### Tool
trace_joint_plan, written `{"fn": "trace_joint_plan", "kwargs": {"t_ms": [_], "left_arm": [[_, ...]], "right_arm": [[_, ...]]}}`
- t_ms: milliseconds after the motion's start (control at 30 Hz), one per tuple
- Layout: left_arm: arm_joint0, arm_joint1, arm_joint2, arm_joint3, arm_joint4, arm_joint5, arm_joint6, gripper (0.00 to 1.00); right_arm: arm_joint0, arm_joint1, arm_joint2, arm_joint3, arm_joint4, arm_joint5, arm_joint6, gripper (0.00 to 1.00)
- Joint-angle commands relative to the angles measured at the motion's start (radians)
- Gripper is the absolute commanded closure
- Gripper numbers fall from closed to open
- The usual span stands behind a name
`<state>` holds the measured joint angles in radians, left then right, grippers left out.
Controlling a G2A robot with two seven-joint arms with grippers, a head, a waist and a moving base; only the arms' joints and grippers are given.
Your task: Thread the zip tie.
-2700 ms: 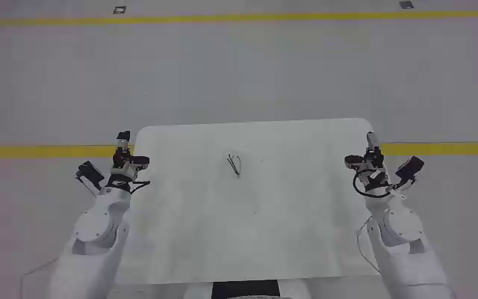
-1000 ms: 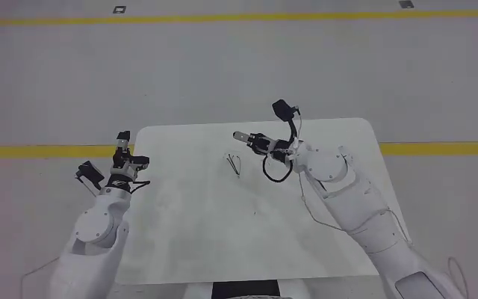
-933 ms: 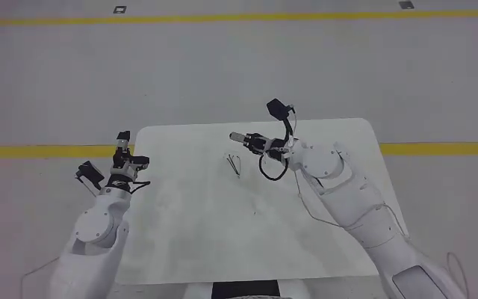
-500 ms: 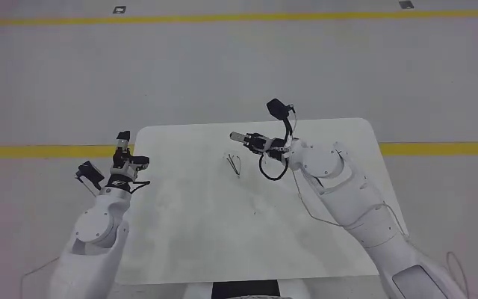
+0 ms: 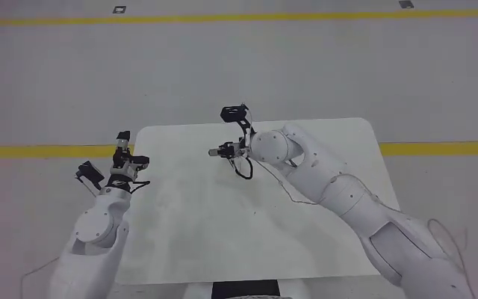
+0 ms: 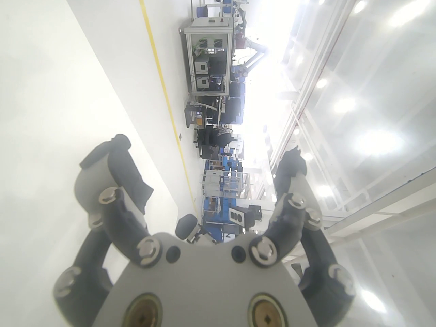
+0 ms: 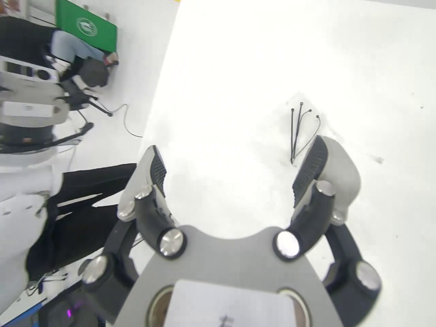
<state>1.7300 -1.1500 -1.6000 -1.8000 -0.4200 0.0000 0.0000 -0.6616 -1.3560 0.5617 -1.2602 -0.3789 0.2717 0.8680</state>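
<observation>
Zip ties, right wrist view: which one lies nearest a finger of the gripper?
The bowed outermost zip tie, its strap curving right beside a finger of the right gripper; the other ties are straighter and lie farther from it.

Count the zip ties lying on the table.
4, it seems. The zip ties lie in one fanned bunch on the table. Their tails meet beside one fingertip of the open right gripper and their heads are spread apart. They overlap, so the count may be off.
</observation>
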Motion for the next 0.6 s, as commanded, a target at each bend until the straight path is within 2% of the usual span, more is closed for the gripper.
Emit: {"fn": "trace_joint_plan", "kwargs": {"t_ms": [0, 33, 433, 500, 567], "left_arm": [[0.000, 0.000, 0.000, 0.000, 0.000, 0.000, 0.000, 0.00], [0.000, 0.000, 0.000, 0.000, 0.000, 0.000, 0.000, 0.00], [0.000, 0.000, 0.000, 0.000, 0.000, 0.000, 0.000, 0.00], [0.000, 0.000, 0.000, 0.000, 0.000, 0.000, 0.000, 0.00], [0.000, 0.000, 0.000, 0.000, 0.000, 0.000, 0.000, 0.00]], "right_arm": [[0.028, -0.026, -0.044, 0.057, -0.017, -0.001, 0.000, 0.00], [0.031, -0.033, -0.051, 0.076, -0.014, 0.004, -0.003, 0.00], [0.030, -0.034, -0.056, 0.077, -0.022, 0.001, -0.002, 0.00], [0.042, -0.046, -0.077, 0.106, -0.027, -0.002, 0.037, 0.00], [0.069, -0.071, -0.099, 0.148, -0.006, 0.015, 0.097, 0.00]]}}
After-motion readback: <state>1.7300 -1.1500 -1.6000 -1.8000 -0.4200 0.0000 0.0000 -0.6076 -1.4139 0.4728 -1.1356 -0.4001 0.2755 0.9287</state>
